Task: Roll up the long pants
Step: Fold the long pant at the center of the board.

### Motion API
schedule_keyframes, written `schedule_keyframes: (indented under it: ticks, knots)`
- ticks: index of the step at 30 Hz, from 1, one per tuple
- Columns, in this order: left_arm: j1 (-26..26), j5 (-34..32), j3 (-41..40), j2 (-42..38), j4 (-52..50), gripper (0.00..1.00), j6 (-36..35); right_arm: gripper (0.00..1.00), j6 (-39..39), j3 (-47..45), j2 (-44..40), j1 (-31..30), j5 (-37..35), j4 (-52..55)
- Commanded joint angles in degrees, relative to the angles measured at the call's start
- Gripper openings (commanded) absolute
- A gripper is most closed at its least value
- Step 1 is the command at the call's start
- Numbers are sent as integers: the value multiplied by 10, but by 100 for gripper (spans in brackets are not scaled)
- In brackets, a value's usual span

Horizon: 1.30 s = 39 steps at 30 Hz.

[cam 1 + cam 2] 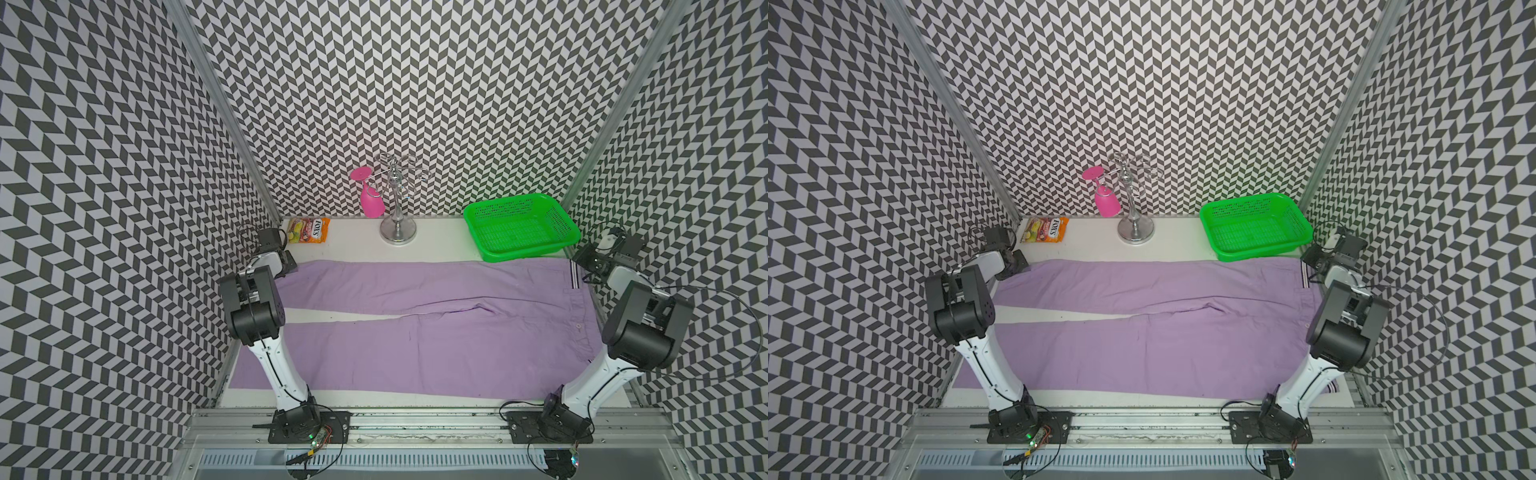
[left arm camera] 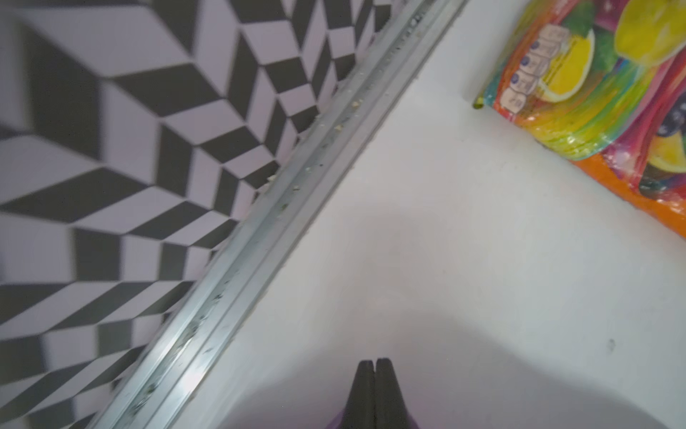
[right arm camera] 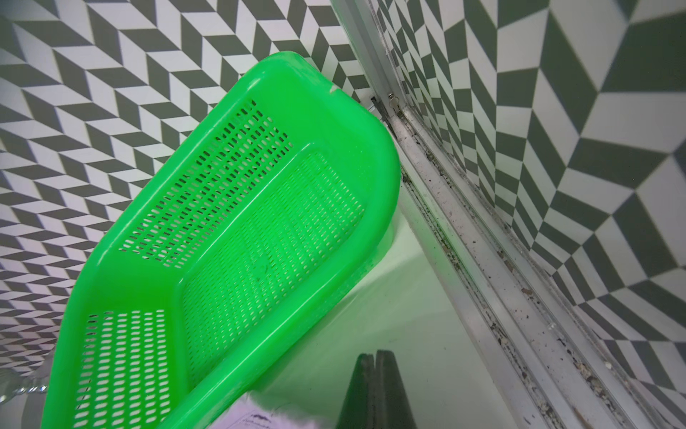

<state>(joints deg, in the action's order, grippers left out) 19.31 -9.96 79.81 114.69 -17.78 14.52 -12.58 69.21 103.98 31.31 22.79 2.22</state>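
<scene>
Since the large lilac cloth long pants [image 1: 436,345], spread flat on the white bench [image 1: 440,245] just before the green perforated plastic basket [image 1: 473,216], appeared light and limp, the hem corners farthest from the basket suited gripping. The left tool [image 2: 375,362] and right tool [image 3: 375,354] were closed; any cloth pinch was indeterminable. The basket crowded the waistband; the orange candy bag [image 1: 309,230] stood clear.

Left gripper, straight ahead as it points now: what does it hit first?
The left gripper likely meets the bare table top first; candy bag lies aside. Depth unclear.
</scene>
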Motion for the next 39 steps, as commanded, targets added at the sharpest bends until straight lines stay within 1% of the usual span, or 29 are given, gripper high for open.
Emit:
schedule_keyframes:
  ticks: [1,3,5,7,14,15,17,18,20,23,25,28,31,35,39]
  knots:
    - [25,-27,-28,-79,45,0,27,0,-10,-25,-68,5,3,-72]
    - [38,-30,-54,-110,69,0,38,0,-21,-40,-89,9,2,-89]
    - [49,-40,-79,-134,91,0,48,0,-34,-51,-101,19,16,-103]
    - [60,-36,-100,-155,108,0,57,0,-50,-63,-113,29,28,-120]
    - [85,-40,-152,-179,138,0,77,0,-96,-91,-129,69,74,-172]
    - [86,-50,-154,-183,134,0,77,0,-99,-95,-133,74,75,-174]
    - [86,-92,-170,-202,129,0,102,0,-109,-115,-148,89,71,-188]
    - [87,-100,-194,-221,150,0,104,0,-120,-135,-159,97,70,-207]
    - [92,-80,-237,-248,199,0,103,0,-141,-164,-174,107,65,-240]
    - [92,-60,-231,-237,196,0,107,0,-146,-171,-168,110,83,-253]
    - [92,-54,-203,-216,180,0,108,0,-152,-161,-155,108,94,-255]
    - [87,-41,-159,-195,176,0,103,0,-144,-134,-140,98,80,-245]
    - [70,-28,-77,-151,161,0,99,0,-149,-89,-114,74,66,-248]
    - [28,-27,122,-41,90,0,86,0,-163,-23,-61,33,56,-271]
    - [-1,-24,345,72,0,0,82,0,-200,19,-22,28,42,-296]
